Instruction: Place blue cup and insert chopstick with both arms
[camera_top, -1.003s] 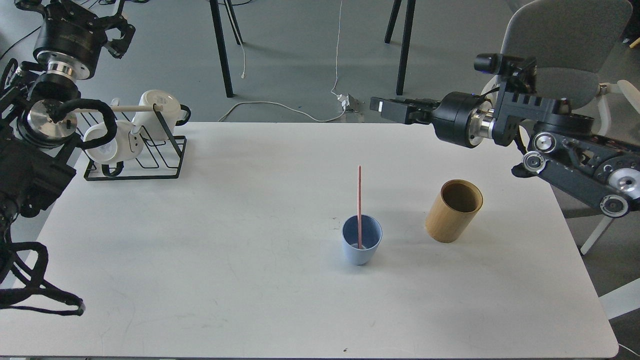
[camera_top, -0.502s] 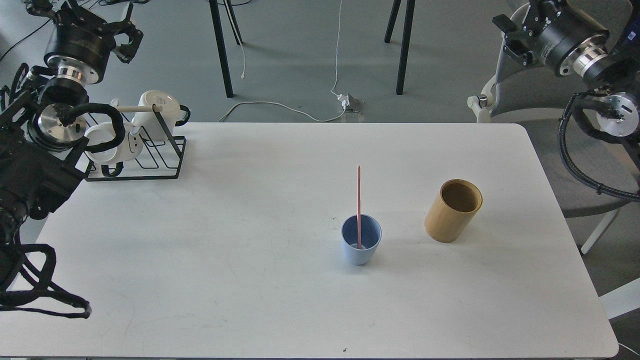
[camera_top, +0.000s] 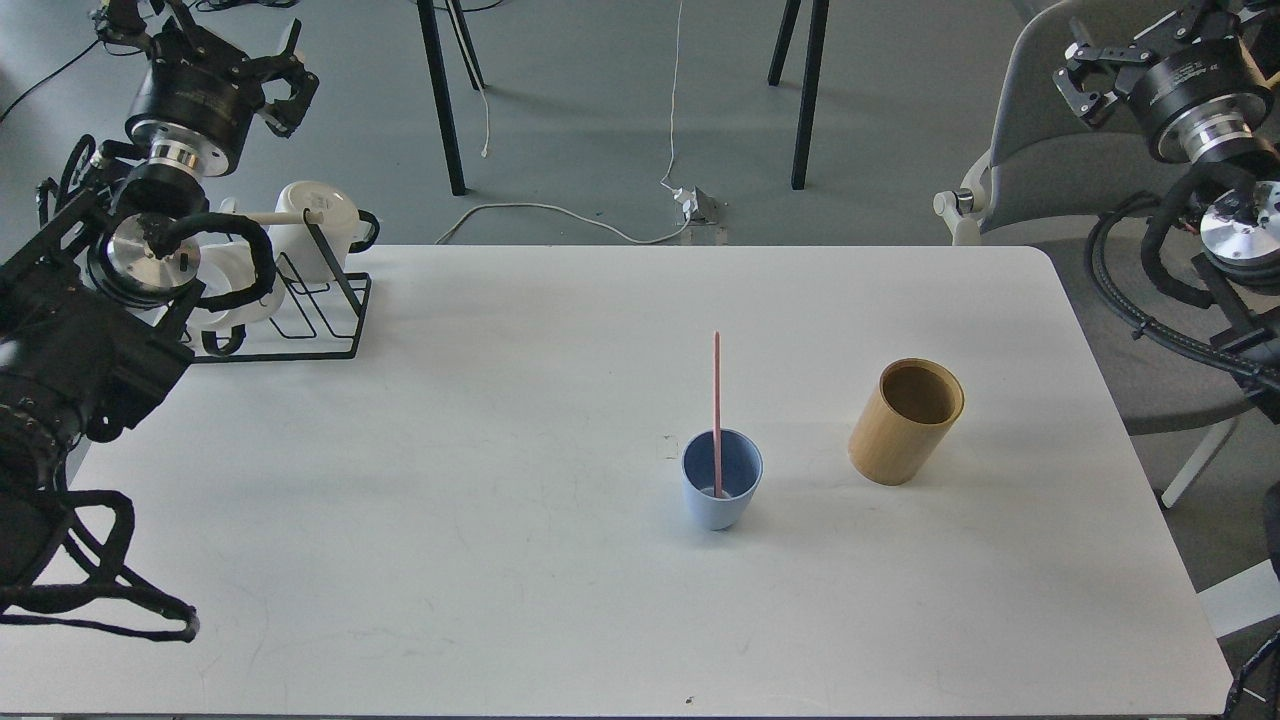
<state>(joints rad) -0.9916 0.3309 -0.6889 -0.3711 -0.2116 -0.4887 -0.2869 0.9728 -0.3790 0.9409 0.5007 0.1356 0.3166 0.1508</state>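
Observation:
The blue cup (camera_top: 722, 497) stands upright on the white table (camera_top: 450, 560), right of centre. The pink chopstick (camera_top: 716, 390) stands in it, nearly upright, with its top well above the rim. My left gripper (camera_top: 205, 50) is raised at the far left, above the mug rack and far from the cup; its fingers are spread and empty. My right gripper (camera_top: 1150, 35) is raised at the far right, off the table by the chair; its fingers look spread and empty, partly cut off by the top edge.
A tan cylindrical holder (camera_top: 906, 422) stands just right of the cup. A black wire rack (camera_top: 300, 330) with white mugs (camera_top: 315, 215) sits at the back left corner. A grey chair (camera_top: 1050, 150) is behind the table's right end.
My right arm has swung from above the table's back right, up and off to the right. My left gripper has shifted slightly right. The cup and the chopstick have not moved.

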